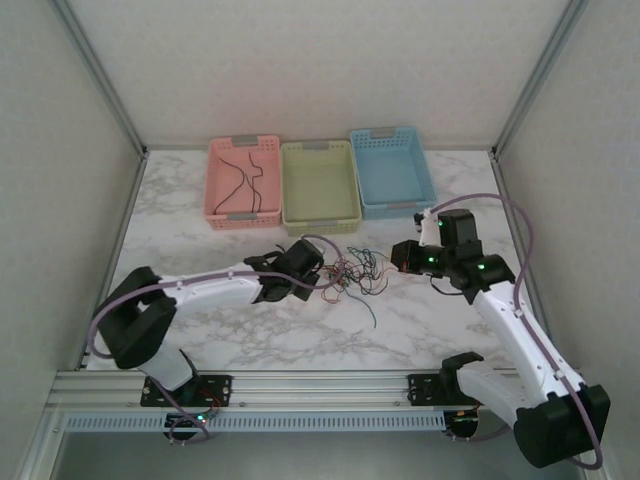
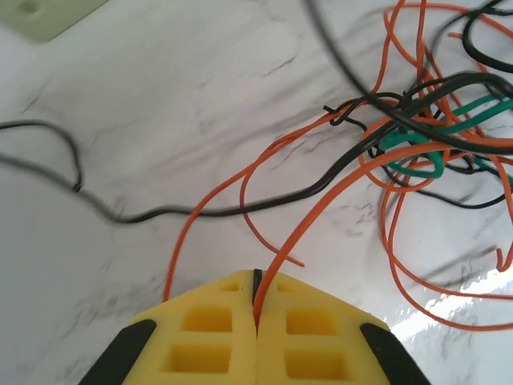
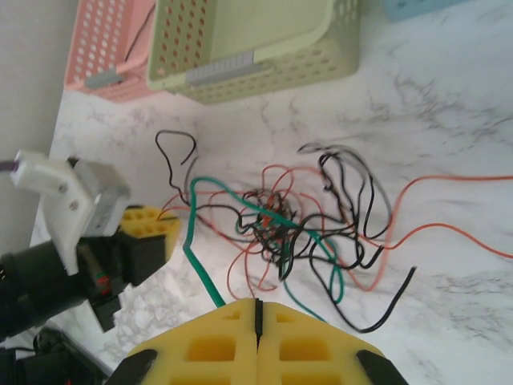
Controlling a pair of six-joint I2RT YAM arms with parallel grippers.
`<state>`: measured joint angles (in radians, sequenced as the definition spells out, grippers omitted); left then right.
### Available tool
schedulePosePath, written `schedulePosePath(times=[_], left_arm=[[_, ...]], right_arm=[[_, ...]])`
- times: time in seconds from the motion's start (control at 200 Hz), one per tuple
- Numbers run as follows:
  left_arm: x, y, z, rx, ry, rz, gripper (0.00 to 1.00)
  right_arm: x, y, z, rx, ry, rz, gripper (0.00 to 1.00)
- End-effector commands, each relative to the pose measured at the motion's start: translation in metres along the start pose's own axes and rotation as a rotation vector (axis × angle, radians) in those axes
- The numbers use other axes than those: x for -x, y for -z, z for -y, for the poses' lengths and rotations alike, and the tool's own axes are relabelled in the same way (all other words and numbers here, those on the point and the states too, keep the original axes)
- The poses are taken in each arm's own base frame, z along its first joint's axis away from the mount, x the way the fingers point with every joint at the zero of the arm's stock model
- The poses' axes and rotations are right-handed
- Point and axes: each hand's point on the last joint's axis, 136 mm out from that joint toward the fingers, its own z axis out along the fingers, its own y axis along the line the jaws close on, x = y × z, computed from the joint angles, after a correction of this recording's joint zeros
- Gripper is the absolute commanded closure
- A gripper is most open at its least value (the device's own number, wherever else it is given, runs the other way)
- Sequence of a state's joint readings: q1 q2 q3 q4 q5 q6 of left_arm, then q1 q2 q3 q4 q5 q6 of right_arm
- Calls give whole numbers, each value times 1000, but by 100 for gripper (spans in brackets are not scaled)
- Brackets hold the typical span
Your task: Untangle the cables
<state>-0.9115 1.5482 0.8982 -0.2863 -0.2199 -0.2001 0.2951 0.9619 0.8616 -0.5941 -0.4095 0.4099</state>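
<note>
Top external camera: high behind the arm bases [image 1: 190, 390], looking down over the table [image 1: 260, 345]. Wrist cameras: close (above the table, looking down), facing inward from opposite sides; all three share the cables [image 1: 350, 272] [image 2: 425, 136] [image 3: 272, 228].

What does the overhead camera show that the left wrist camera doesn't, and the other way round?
Overhead: the pink basket with a black wire in it, and the blue basket. Left wrist: up close, the left hand shut on an orange wire. Both: the tangle of black, green and orange wires on the marble table.
</note>
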Motion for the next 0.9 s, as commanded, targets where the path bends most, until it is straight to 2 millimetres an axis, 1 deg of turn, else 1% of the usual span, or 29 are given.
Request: schedulePosePath(times=[0.0, 0.13, 0.23, 0.33, 0.42, 0.49, 0.595, 0.696, 0.821, 0.891], left_arm=[[-12, 17, -21, 56, 128, -9, 100], [-22, 38, -42, 120, 194, 9, 100], [-29, 54, -60, 174, 248, 30, 100], [-36, 69, -77, 197, 317, 50, 100], [-40, 83, -92, 226, 362, 76, 100], [-42, 93, -99, 237, 385, 95, 100], [-43, 105, -108, 261, 414, 126, 100], [-45, 118, -121, 309, 443, 161, 100], [-46, 134, -133, 338, 485, 204, 100], [-47, 149, -142, 363, 518, 246, 100]], right_arm=[[17, 23, -1, -21, -10, 91, 100], [29, 39, 12, -73, -53, 169, 100], [39, 53, 41, -181, -153, 261, 100], [43, 58, 58, -203, -233, 310, 100], [43, 60, 72, -221, -287, 334, 100], [42, 61, 83, -243, -322, 353, 100], [38, 65, 109, -323, -410, 388, 100], [37, 63, 131, -359, -477, 423, 100], [33, 59, 152, -393, -549, 441, 100], [29, 63, 170, -461, -580, 465, 100]])
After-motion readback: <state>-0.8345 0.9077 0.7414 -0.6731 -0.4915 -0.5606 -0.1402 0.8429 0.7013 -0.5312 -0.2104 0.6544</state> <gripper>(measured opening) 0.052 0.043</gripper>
